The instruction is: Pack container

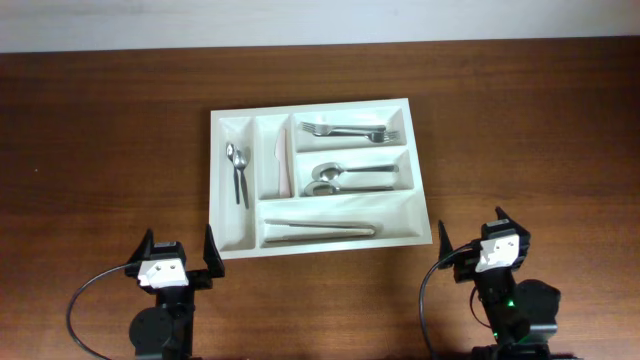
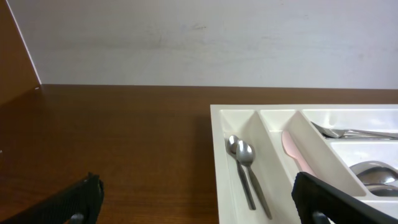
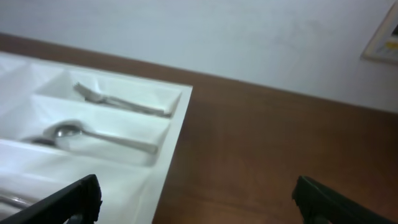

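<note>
The white cutlery tray, the container (image 1: 320,238), lies in the middle of the brown table. Its far-left narrow slot holds two small spoons (image 1: 238,172). The second narrow slot holds a pale pink utensil (image 1: 282,165). The top long slot holds forks (image 1: 345,130), the middle one large spoons (image 1: 345,180), the bottom one tongs (image 1: 320,230). My left gripper (image 1: 177,260) is open and empty, just in front of the tray's near left corner (image 2: 219,186). My right gripper (image 1: 487,245) is open and empty, near the tray's near right corner (image 3: 168,168).
A white wall (image 2: 199,43) stands behind the table's far edge. Bare brown tabletop (image 1: 100,150) lies left and right of the tray. A framed item (image 3: 380,37) hangs on the wall at the far right in the right wrist view.
</note>
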Robot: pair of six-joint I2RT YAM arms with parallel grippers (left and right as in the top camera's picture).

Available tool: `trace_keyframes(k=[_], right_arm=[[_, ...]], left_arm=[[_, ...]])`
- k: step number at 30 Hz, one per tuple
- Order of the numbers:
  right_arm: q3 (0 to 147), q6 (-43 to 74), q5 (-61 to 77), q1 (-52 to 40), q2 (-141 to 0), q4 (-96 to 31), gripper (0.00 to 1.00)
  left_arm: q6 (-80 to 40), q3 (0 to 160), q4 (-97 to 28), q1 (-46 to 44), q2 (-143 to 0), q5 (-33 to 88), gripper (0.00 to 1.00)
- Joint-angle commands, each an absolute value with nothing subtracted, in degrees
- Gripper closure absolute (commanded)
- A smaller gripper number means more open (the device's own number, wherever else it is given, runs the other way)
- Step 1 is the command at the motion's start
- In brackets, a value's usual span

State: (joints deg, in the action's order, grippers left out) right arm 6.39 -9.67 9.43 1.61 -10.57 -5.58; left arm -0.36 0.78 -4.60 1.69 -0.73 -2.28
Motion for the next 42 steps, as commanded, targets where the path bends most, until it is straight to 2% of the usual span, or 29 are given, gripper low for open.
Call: trace_keyframes(k=[1, 23, 32, 42], right_arm=[[3.3, -10.1, 10.4, 1.1, -8.4, -5.3, 0.01], [0.9, -10.0, 7.7, 1.1, -3.5, -5.3, 0.01], [0.9, -3.9, 6.2, 1.1, -3.5, -5.6, 0.01], [0.9, -3.8, 7.0, 1.1, -1.9, -5.3, 0.01]], left_arm=[[0.5, 0.5, -4.7, 2.1, -0.3, -1.7, 0.01], [0.5, 0.5, -4.7, 2.1, -0.3, -1.7, 0.01], [0.5, 0.5, -4.7, 2.1, -0.3, -1.7, 0.01], [0.5, 0.5, -4.7, 2.1, -0.3, -1.7, 0.01]])
